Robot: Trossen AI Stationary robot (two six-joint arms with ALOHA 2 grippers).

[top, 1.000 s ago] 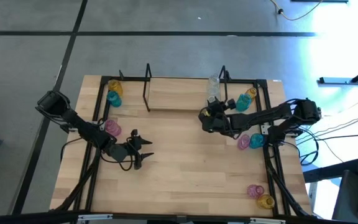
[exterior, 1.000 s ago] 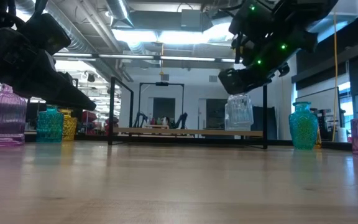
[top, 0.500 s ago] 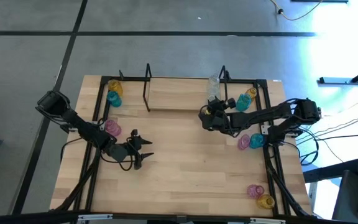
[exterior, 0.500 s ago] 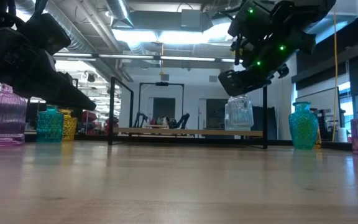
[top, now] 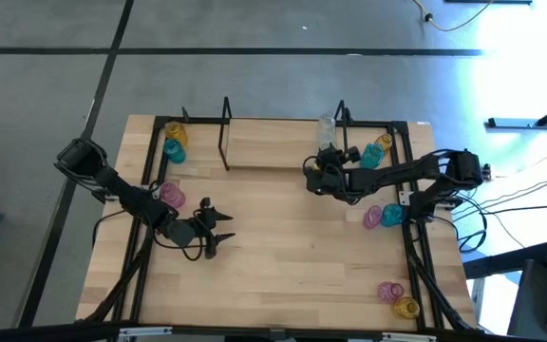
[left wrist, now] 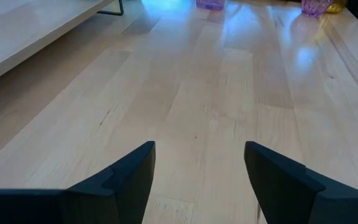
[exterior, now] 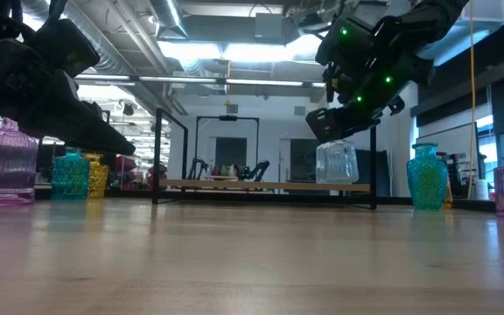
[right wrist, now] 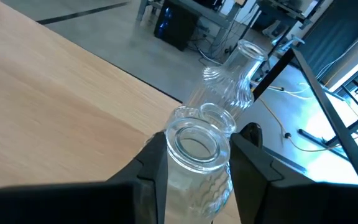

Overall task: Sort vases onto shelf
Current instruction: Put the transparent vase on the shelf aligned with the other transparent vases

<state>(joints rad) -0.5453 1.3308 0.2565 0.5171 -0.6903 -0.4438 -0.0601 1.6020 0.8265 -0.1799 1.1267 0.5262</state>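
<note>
Mid-placement: my right gripper (right wrist: 194, 163) pinches a clear vase (right wrist: 199, 155) by its neck above the shelf (top: 273, 144)'s right end, beside another clear vase (right wrist: 235, 68); next I lower and release, left gripper (left wrist: 197, 168) idling wide open, empty.

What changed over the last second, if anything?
The right gripper, shut on a clear vase, moved slightly toward the shelf, near the clear vase already there. The left gripper stayed open and still; the other vases did not move.
</note>
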